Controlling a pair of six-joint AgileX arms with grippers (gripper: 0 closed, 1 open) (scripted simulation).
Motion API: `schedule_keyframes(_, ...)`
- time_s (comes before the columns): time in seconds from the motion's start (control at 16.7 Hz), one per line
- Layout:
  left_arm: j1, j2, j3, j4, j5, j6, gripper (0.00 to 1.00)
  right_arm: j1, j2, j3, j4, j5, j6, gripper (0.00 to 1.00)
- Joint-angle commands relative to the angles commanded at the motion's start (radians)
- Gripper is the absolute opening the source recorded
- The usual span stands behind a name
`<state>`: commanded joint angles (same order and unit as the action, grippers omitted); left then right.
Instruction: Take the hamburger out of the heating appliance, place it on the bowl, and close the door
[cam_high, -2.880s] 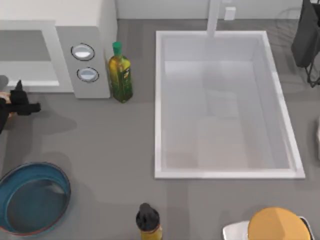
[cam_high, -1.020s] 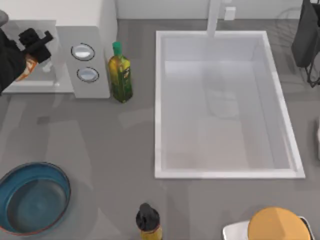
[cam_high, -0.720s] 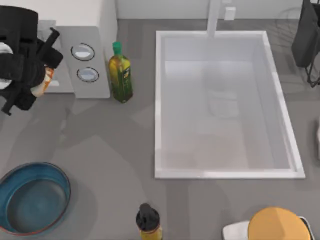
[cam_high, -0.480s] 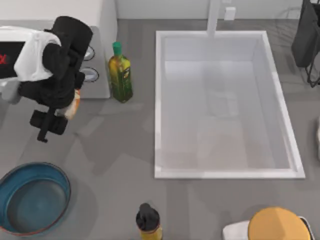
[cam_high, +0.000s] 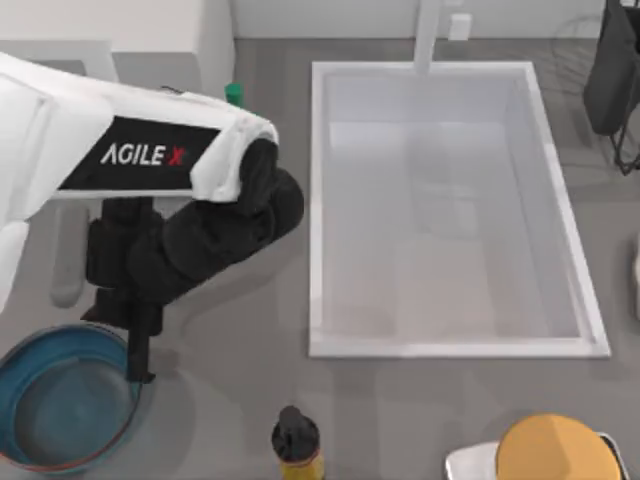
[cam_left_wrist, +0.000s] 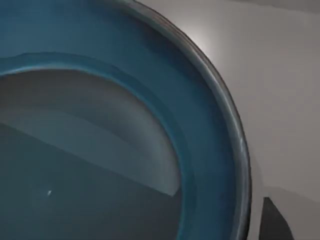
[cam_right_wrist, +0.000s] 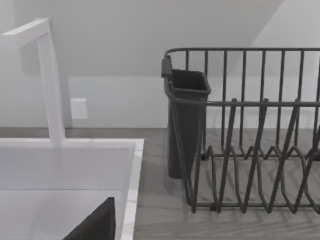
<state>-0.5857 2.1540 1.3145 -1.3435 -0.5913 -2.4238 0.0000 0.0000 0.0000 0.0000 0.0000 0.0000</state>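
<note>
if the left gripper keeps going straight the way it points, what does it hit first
Most likely the bowl: the left gripper points down over its right rim, and the left wrist view looks straight into the teal inside. Height above it is unclear.

Even, soft rendered light with faint shadows on the table (cam_high: 250, 330), no glare.
</note>
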Motion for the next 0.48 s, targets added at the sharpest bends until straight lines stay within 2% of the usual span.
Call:
schedule_keyframes(0.24, -0.071, 0.104, -0.02, -0.23, -0.082, -0.242, 0.0, 0.0, 0.0, 0.0, 0.0, 0.0, 0.0, 1.0)
schedule_keyframes(0.48, -0.094, 0.142, -0.031, -0.303, -0.11, -0.315, 0.0, 0.0, 0.0, 0.0, 0.0, 0.0, 0.0, 1.0)
